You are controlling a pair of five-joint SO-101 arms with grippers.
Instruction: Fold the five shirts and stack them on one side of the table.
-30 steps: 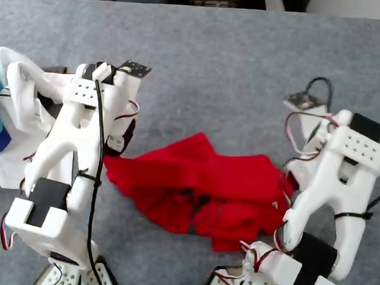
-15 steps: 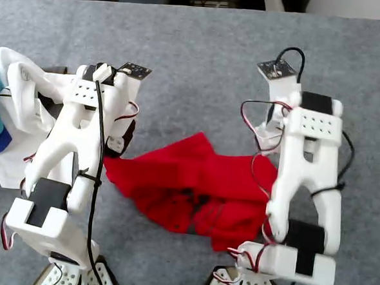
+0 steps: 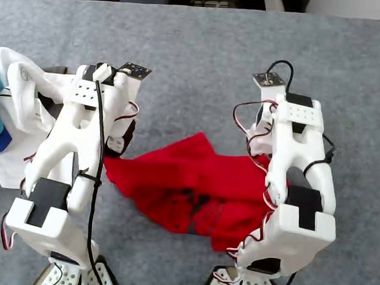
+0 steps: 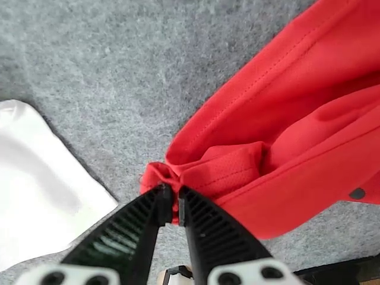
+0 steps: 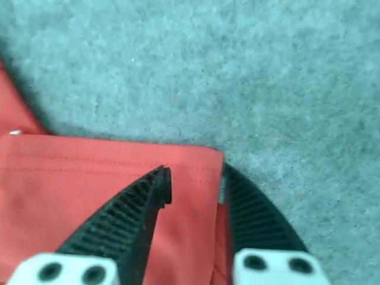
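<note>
The right arm (image 3: 296, 168) has swung inward from the table's edge over the crumpled red fabric shirt (image 3: 194, 185), which lies mid-table on the grey felt table (image 3: 201, 59). The right gripper (image 5: 196, 175) stands parted astride the shirt's hemmed corner. The left gripper (image 4: 172, 193) is pinched closed on a bunched corner. Heaped white cloth garments (image 3: 15, 99) lie beside the left arm.

Robotics lab bench, grey felt cover (image 3: 201, 59), wired arms (image 3: 80, 142)
</note>
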